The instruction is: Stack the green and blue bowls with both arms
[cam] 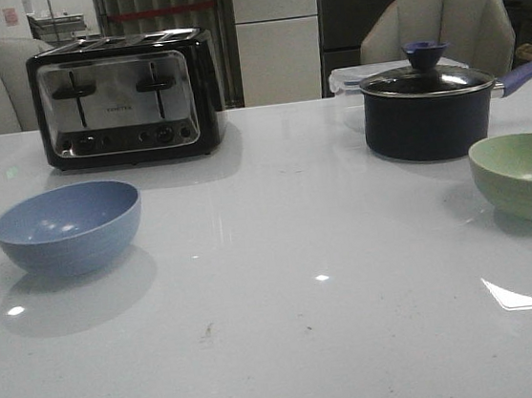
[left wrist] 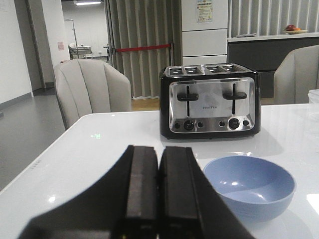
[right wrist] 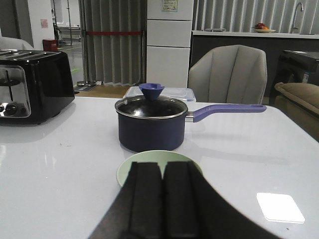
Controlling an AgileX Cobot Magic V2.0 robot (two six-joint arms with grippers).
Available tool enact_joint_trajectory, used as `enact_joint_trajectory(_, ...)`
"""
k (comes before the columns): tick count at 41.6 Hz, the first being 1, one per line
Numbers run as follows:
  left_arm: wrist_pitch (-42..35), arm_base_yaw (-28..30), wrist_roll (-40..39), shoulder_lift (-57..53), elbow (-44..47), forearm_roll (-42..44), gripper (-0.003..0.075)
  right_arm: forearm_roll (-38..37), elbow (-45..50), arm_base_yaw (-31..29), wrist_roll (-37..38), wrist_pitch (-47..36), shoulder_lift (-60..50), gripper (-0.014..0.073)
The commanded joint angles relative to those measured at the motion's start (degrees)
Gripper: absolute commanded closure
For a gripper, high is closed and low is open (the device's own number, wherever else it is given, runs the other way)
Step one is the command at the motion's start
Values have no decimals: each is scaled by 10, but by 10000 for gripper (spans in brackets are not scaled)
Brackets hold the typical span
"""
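Front view shows the job has not begun: the blue bowl [cam: 68, 228] sits at about nine o'clock on the table [cam: 291, 331], the green bowl [cam: 525, 175] at about three o'clock, well apart, both upright and empty, neither one touched. My arms do not appear in that view at all.

From my left wrist, my left gripper [left wrist: 158, 194] has its two fingers pressed together with nothing between them, and the blue bowl [left wrist: 249, 186] lies just ahead, off toward two o'clock. From my right wrist, my right gripper [right wrist: 162, 199] is likewise closed on nothing, with the green bowl [right wrist: 158, 162] directly ahead at twelve o'clock, its near rim hidden behind my fingers.

Beyond the bowls, the toaster [cam: 126, 98] stands at eleven o'clock behind the blue one, and the lidded saucepan [cam: 434, 110] at about one o'clock, just behind the green one.

I judge everything is left: open, grasp each bowl, bring them together, nest one inside the other.
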Motion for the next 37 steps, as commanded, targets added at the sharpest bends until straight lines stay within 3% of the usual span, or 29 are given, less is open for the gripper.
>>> enact_joint_trajectory(1,-54,-4,0,-10,2,-3,621,-8,-2,-4,1,-54,-11,537)
enact_joint_trajectory(37,-80,-4,0,-10,1,-3,621,-8,-6,-4,1,-60,-11,537)
